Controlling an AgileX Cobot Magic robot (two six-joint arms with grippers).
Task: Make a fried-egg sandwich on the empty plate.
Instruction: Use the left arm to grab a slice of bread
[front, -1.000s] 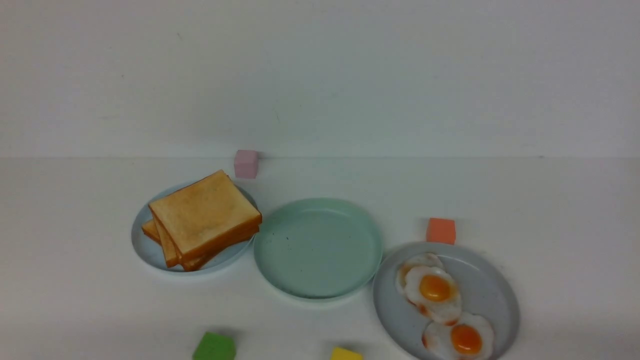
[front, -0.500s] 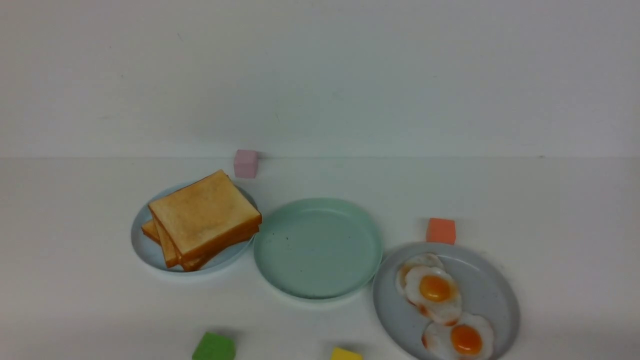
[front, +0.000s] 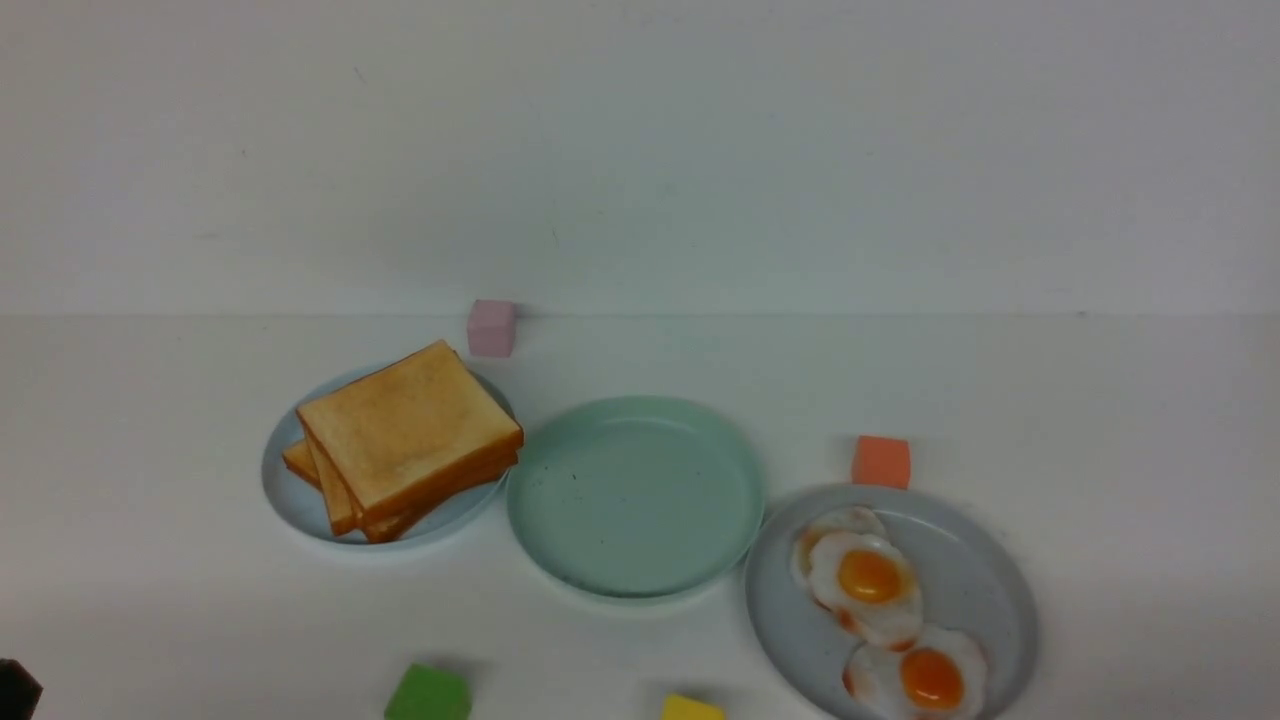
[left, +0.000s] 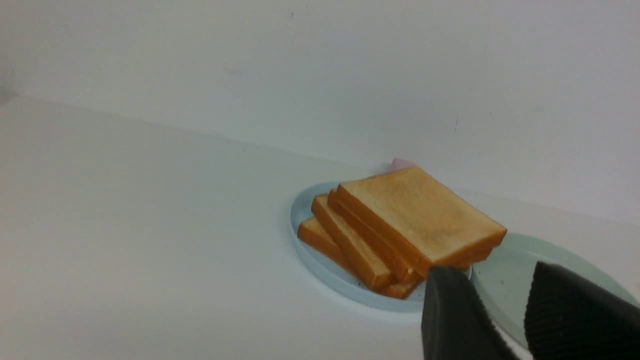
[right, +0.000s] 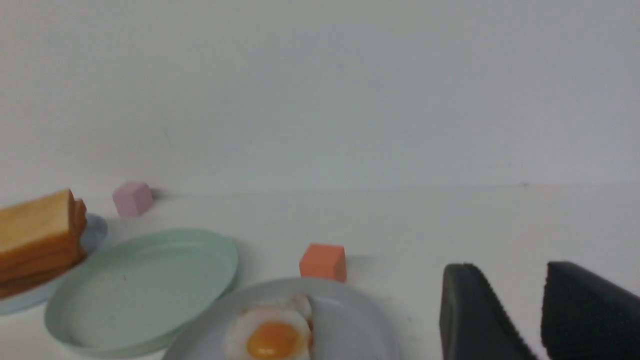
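The empty mint-green plate (front: 635, 495) sits mid-table; it also shows in the left wrist view (left: 510, 270) and the right wrist view (right: 145, 285). Left of it, an askew pile of toast slices (front: 410, 435) lies on a pale blue plate (front: 285, 490). Right of it, three fried eggs (front: 868, 580), one partly under another, lie on a larger grey plate (front: 985, 580). No fried-egg sandwich is in view. My left gripper (left: 495, 272) is open and empty, short of the toast (left: 415, 215). My right gripper (right: 507, 270) is open and empty, beside the grey plate and its eggs (right: 272, 337).
A pink cube (front: 492, 327) stands behind the toast plate and an orange cube (front: 881, 461) behind the grey plate. A green cube (front: 428, 693) and a yellow cube (front: 690, 709) sit at the near edge. A dark part of my left arm (front: 12, 690) shows at the bottom left corner.
A dark part of my left arm has come into the front view at the bottom left corner. The plates, toast, eggs and cubes have not moved.
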